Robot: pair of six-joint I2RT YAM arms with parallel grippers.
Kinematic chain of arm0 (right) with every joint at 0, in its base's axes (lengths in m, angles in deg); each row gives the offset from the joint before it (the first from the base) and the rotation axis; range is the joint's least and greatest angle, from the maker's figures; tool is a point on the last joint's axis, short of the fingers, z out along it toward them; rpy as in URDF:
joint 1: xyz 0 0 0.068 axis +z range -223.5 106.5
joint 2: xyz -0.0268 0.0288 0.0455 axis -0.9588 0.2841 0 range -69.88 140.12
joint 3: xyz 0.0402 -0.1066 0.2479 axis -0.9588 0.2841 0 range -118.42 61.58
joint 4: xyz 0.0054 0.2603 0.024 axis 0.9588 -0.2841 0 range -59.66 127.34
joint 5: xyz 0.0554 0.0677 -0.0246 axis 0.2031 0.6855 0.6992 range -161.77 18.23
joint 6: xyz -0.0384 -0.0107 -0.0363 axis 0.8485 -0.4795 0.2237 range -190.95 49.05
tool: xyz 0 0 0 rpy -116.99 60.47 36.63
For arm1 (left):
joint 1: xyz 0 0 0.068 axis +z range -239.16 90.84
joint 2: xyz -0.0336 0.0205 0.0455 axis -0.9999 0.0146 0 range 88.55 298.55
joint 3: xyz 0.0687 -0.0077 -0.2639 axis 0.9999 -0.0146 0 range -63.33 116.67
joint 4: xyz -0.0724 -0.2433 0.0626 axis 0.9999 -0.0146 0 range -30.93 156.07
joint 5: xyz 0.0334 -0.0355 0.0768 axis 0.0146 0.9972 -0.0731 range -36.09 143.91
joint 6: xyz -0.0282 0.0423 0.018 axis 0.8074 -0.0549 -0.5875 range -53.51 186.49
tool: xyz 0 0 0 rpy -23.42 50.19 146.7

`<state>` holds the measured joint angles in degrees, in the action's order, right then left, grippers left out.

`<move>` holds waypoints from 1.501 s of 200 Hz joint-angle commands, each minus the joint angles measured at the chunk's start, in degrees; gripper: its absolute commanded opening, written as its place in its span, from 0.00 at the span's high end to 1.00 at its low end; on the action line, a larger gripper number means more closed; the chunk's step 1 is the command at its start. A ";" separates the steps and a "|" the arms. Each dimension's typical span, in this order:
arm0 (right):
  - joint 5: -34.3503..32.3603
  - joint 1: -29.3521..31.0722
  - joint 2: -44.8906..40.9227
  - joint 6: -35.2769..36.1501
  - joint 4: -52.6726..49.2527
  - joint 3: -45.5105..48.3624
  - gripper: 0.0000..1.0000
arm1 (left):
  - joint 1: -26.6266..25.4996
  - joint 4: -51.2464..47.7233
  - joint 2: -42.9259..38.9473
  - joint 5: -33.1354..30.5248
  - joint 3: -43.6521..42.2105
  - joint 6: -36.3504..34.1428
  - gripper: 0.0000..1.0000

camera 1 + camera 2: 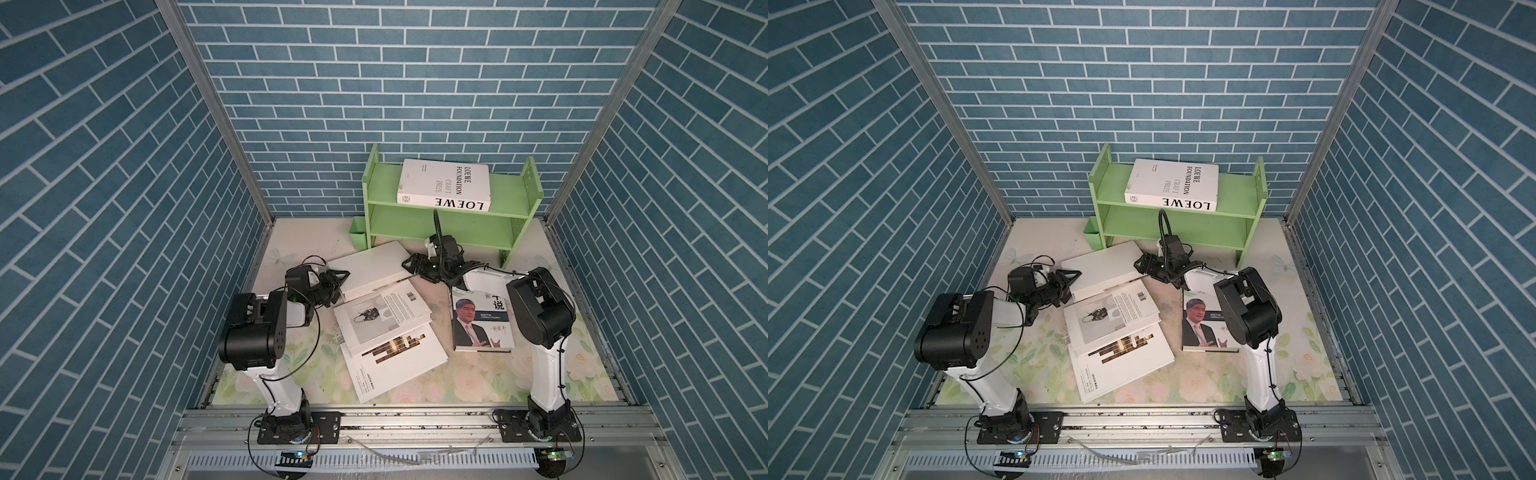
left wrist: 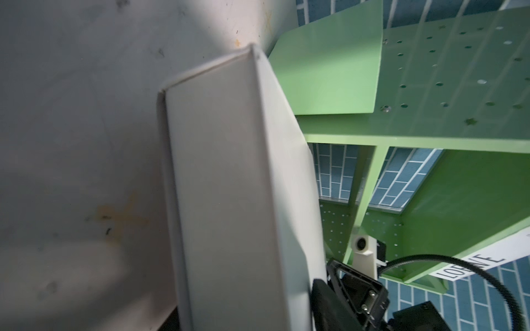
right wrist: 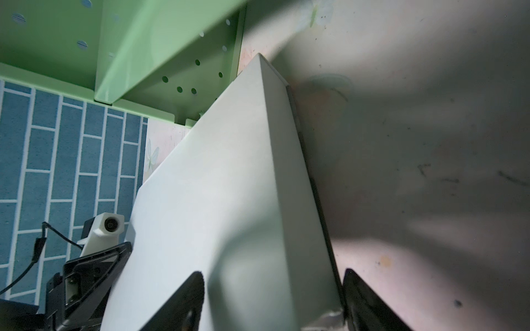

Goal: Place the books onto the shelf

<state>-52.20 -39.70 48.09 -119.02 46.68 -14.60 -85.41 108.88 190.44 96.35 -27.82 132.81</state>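
Right gripper point(image 1: 409, 265) is clamping the plain white book point(image 1: 370, 268) before the shelf point(image 1: 515, 193); left gripper point(image 1: 341, 279) is meeting its other end, jaws unreadable.

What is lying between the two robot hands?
A plain white book lies between the left gripper and the right gripper, with one gripper at each end of it. Both top views show this.
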 commanded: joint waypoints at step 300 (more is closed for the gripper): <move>15.63 -17.66 -54.84 -11.80 -29.09 19.46 0.02 | -36.83 -58.76 -42.24 -18.30 23.64 -51.16 0.66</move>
<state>-43.52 -53.97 -2.75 -126.61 27.65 6.95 -117.78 52.99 147.05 82.56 -6.93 89.49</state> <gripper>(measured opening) 0.973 0.434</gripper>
